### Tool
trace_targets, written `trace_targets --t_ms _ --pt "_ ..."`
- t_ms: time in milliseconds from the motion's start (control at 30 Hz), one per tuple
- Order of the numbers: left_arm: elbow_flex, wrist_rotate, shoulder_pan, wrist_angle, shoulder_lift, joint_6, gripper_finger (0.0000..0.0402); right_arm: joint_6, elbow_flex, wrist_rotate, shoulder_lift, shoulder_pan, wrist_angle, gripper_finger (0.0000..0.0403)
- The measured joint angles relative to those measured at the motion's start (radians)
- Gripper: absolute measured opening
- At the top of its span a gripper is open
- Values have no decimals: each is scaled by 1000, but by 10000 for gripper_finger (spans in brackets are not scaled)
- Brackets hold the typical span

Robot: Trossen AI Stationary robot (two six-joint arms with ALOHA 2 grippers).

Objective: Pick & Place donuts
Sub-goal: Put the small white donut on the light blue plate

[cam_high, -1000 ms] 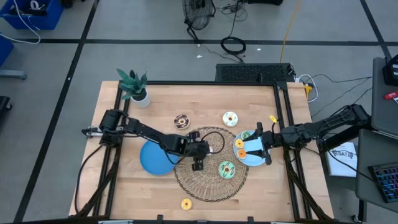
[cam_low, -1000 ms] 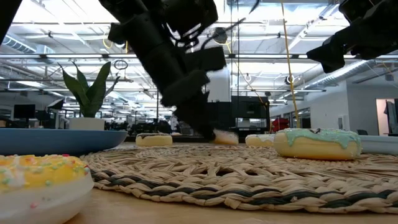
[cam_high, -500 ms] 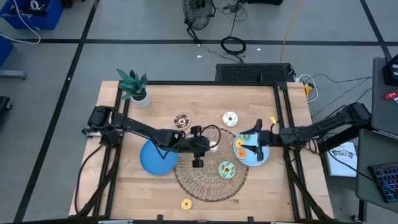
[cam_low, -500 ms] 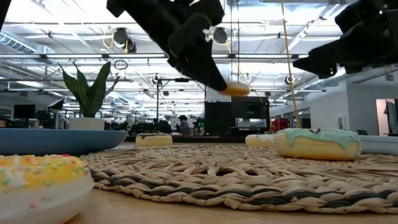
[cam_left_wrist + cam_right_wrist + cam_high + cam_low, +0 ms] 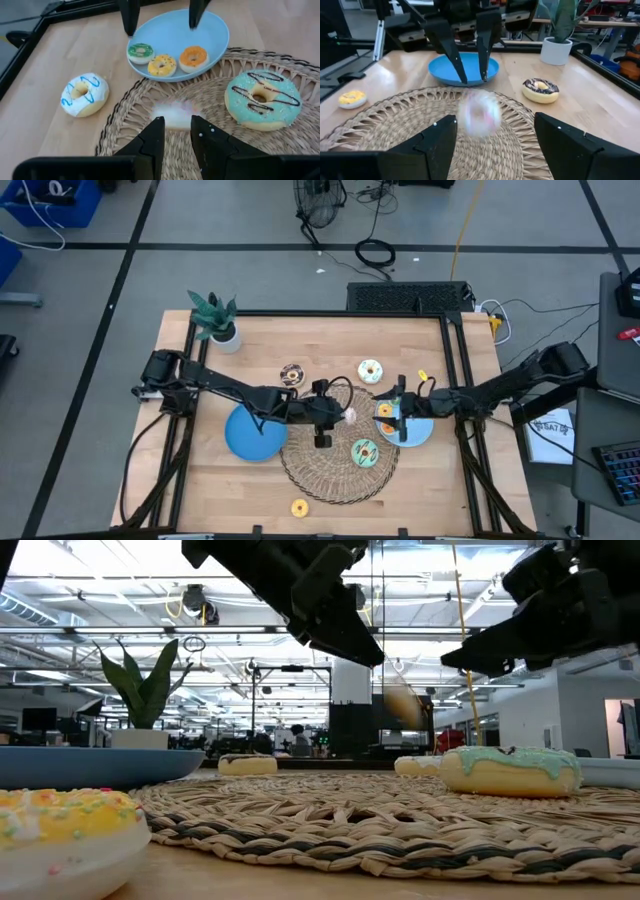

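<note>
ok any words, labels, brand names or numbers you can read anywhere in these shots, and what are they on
None can be read.
Paper sheet beside the table, by the right arm: has dark marks, too small to read.
Donuts, blue plates, wicker mat, plant pot: no print visible.

Bright even overhead lighting, soft shadows; ceiling lights glare in low view; pink donut [image 5: 479, 116] motion-blurred.

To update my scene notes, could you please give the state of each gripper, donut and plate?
left gripper: narrowly open, empty, above the wicker mat.
right gripper: wide open, empty.
pink donut: loose in mid-air between the grippers.
mint donut: flat on the mat.
blue plate by the right gripper: holds three small donuts.
</note>
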Motion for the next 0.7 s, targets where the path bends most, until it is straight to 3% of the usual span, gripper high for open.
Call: trace_targets --t_ms 200,500,700 --pt "0 1 0 8 0 0 97 1 10 -1 112 -12 91 251" --pt "0 90 9 -88 1 -107 97 3 10 1 124 -13 103 251" --pt "0 55 2 -247 1 -134 97 4 10 0 124 -13 104 251"
